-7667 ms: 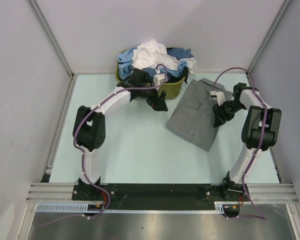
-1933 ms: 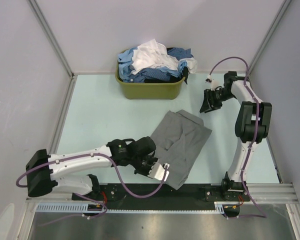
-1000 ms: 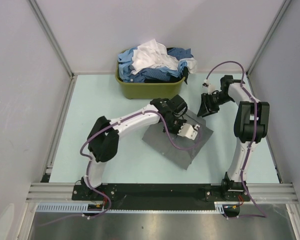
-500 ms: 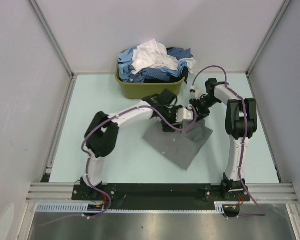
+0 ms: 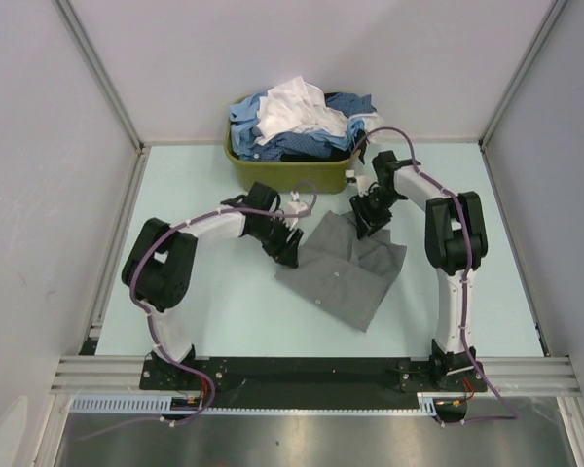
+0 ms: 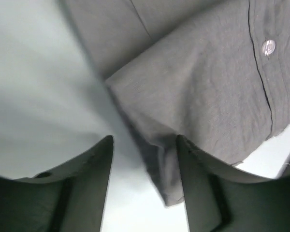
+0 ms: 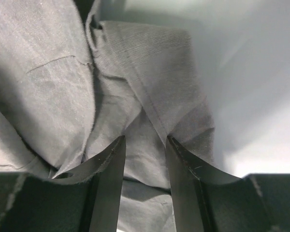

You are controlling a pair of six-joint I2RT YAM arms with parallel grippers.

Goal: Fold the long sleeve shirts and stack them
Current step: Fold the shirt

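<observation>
A grey shirt (image 5: 346, 282) is spread, partly folded, on the pale green table (image 5: 204, 292). An olive-green basket (image 5: 292, 177) is set at the far edge.

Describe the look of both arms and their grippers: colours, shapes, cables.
Both the left arm and the right arm have white links and bulky black joints. A thin purple cable runs along each. The left gripper and the right gripper have two dark, smooth, tapered fingers each.
</observation>
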